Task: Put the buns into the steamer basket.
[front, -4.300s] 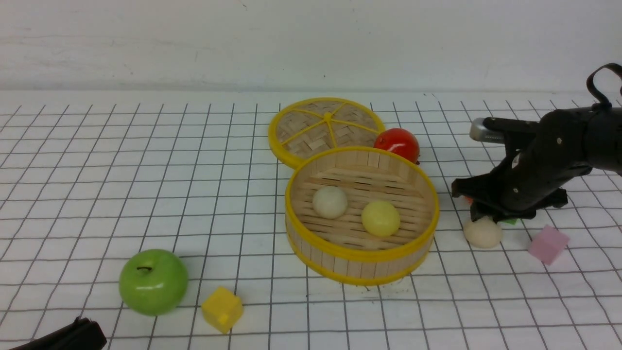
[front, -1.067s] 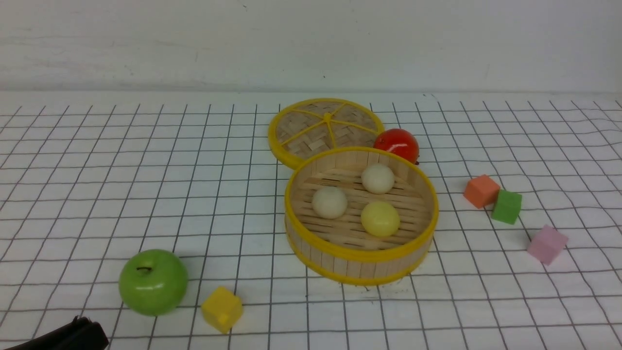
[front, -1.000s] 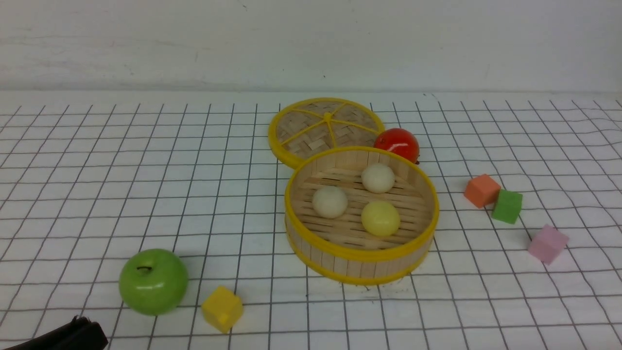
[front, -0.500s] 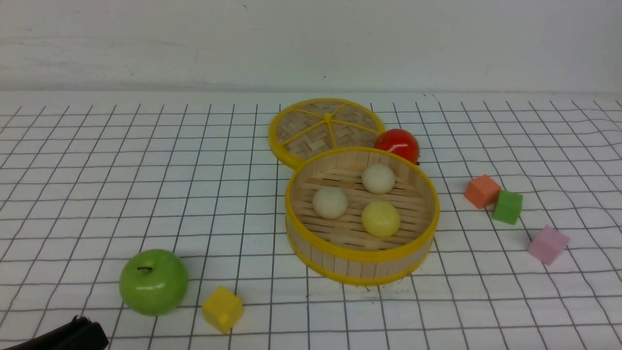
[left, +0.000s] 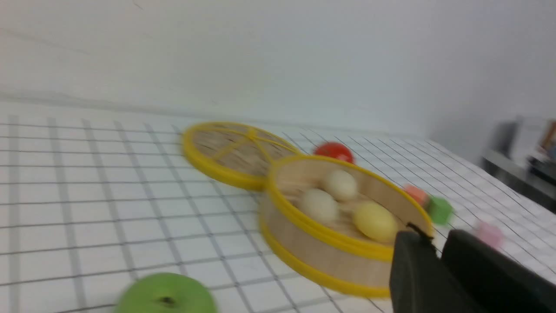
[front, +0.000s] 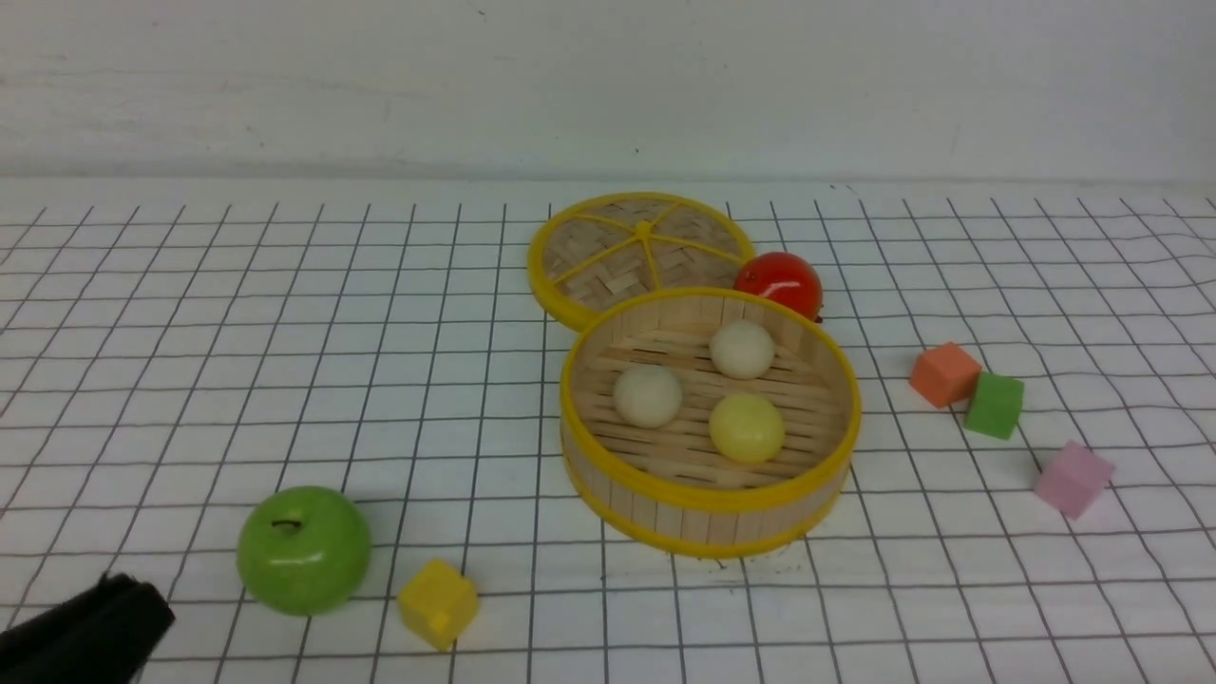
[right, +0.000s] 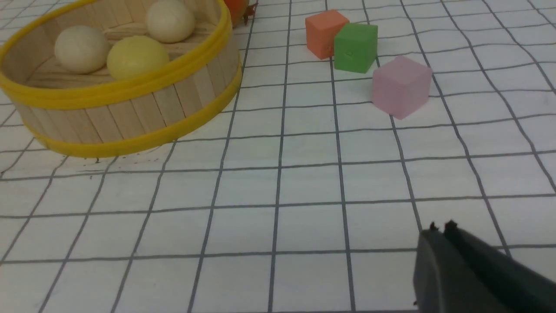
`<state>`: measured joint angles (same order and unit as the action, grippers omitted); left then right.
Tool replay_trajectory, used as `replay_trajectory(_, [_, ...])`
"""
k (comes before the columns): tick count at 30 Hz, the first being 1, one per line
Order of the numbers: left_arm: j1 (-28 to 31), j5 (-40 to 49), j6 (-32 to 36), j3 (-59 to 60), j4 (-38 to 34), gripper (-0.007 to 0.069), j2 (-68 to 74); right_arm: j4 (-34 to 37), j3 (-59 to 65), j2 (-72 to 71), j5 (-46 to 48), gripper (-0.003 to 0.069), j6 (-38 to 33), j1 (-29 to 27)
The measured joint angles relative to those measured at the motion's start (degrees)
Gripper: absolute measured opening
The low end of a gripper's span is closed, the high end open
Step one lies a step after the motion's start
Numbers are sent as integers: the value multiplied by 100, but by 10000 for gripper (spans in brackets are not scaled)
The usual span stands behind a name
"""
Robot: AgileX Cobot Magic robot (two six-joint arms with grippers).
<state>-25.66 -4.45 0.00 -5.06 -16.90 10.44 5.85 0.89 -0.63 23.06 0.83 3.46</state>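
Front view: steamer basket is sitting mid-table on the grid cloth, holding all three buns, two cream and one pale yellow. Lid is lying flat behind it, touching its rim, red ball just beside. Left gripper is hanging near the green apple, jaws slightly apart, holding nothing. Right gripper is sitting closed and empty. Green apple and yellow cube are resting front-left.
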Motion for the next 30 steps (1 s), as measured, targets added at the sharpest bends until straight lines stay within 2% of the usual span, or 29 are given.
replay_trajectory(1, [48, -6, 0, 7, -9, 66, -11, 0, 0, 0, 0, -4, 0, 0])
replay_trajectory(4, [1031, 339, -296, 194, 51, -13, -398, 0, 0, 0, 0, -1, 0, 0])
replay_trajectory(5, [1083, 380, -323, 206, 51, -13, -429, 0, 0, 0, 0, 0, 0, 0])
replay_trajectory(7, [1695, 970, -441, 449, 230, -13, -896, 0, 0, 0, 0, 1, 0, 0])
replay_trajectory(9, [1979, 1384, -460, 612, 318, -13, -1065, 0, 0, 0, -15, 1, 0, 0])
replay_trajectory(15, [2143, 2613, -526, 685, 495, -13, -1101, 0, 0, 0, -15, 8, 0, 0])
replay_trajectory(20, [2143, 2647, -742, 685, 485, -13, -1101, 0, 0, 0, -15, 14, 0, -2])
replay_trajectory(30, [2143, 2647, -767, 685, 479, -13, -1101, 0, 0, 0, -15, 22, 0, -2])
